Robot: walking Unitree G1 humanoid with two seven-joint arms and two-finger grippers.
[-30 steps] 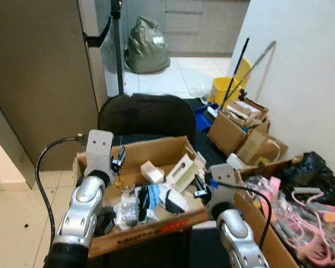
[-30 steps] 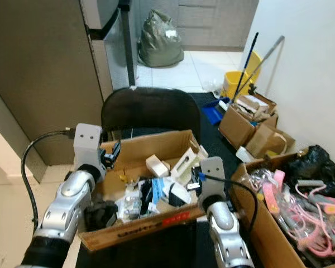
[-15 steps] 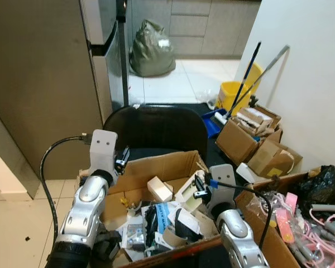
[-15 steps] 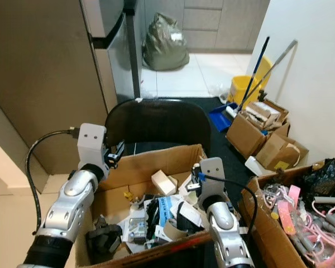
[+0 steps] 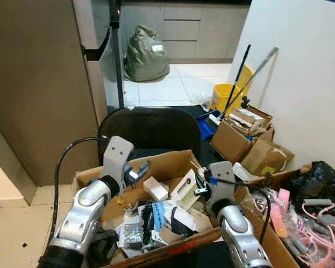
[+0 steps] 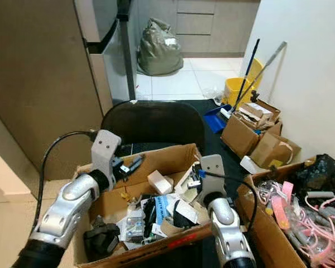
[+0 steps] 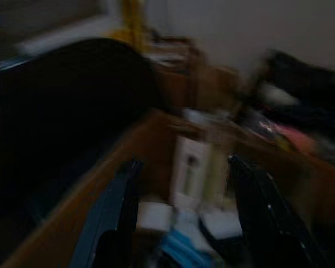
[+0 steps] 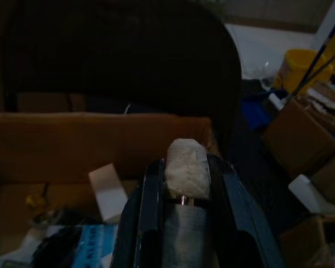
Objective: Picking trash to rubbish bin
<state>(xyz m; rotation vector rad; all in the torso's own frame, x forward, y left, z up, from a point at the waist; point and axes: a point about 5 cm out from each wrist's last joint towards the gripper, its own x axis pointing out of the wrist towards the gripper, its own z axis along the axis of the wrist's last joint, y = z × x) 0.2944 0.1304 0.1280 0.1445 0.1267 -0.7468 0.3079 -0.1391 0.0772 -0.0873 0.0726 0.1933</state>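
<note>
Over the full cardboard box, the left gripper is wide open, and the right gripper pinches a white wad.

You are looking at one big cardboard box of mixed trash right before you, with one small white box among a litter of packets too jumbled to count. At two o'clock two smaller brown cartons are sitting side by side. At one o'clock one yellow bucket is standing behind two long handles. One black chair is standing at twelve o'clock, and one grey-green sack is lying farther off.
</note>
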